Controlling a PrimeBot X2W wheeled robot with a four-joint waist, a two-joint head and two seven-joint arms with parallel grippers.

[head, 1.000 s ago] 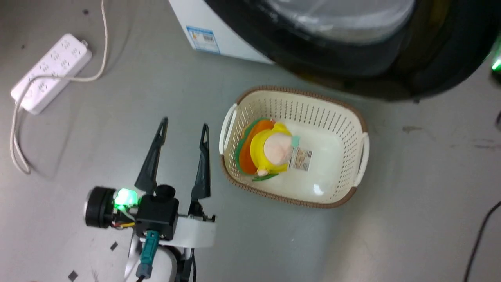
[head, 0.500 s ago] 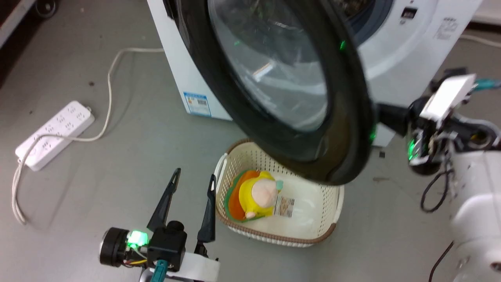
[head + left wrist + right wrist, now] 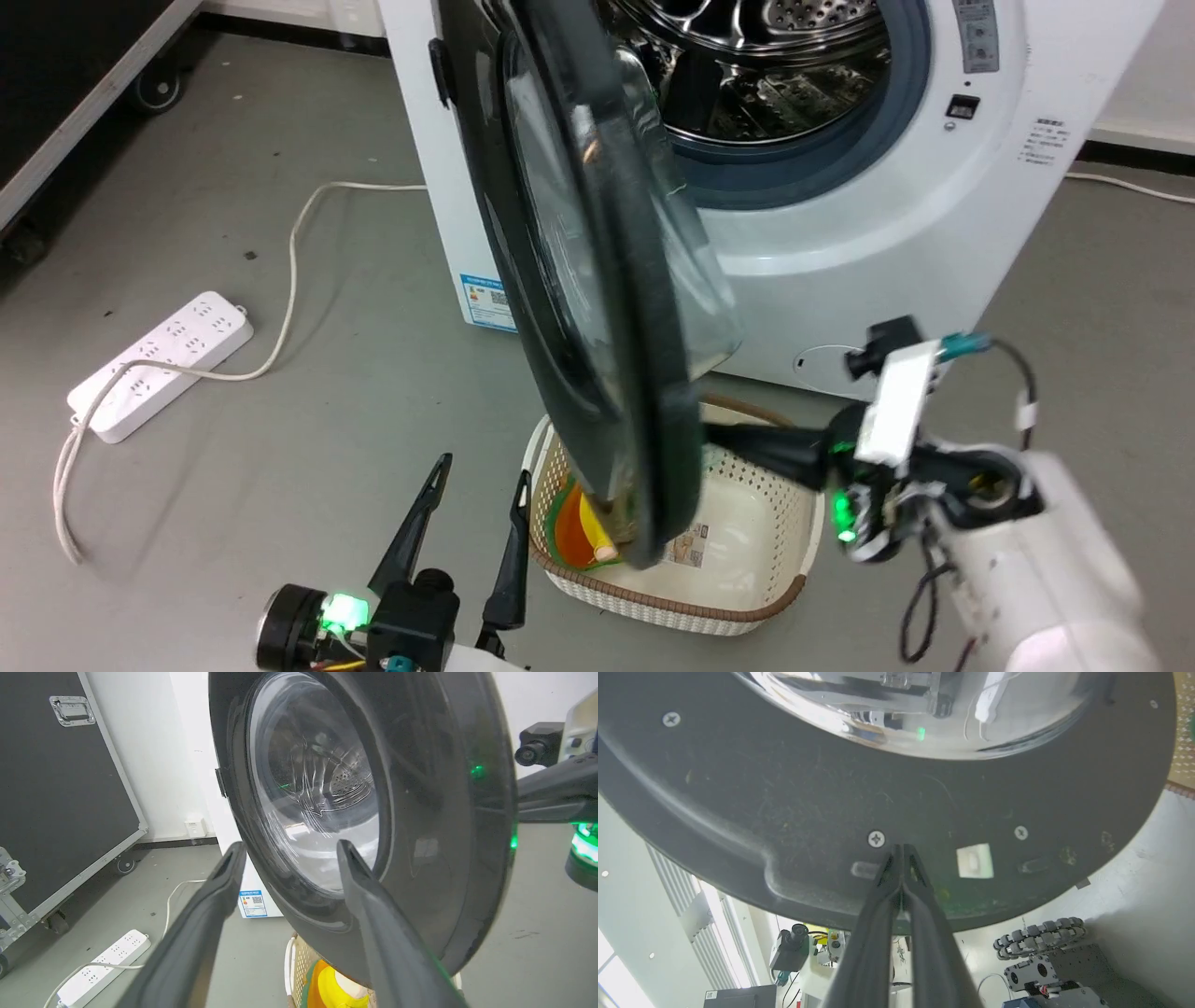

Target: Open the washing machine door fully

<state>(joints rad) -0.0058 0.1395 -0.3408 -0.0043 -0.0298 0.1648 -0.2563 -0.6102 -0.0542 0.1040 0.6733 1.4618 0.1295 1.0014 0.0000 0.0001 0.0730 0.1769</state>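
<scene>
Standing half open, one black washing machine door [image 3: 644, 355] sticks out from one white machine [image 3: 934, 233], above one basket [image 3: 709, 618]. One right gripper [image 3: 901, 848] (its two fingers squeezed together) touches the door's inside. One left gripper [image 3: 485, 467], fingers spread, hangs near left.

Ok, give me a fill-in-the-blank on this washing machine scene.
1. The right gripper is ___, tips against the door.
2. The left gripper is ___.
3. The basket sits below the ___.
4. The power strip is coloured ___.

Missing words: shut; open; door; white.
</scene>
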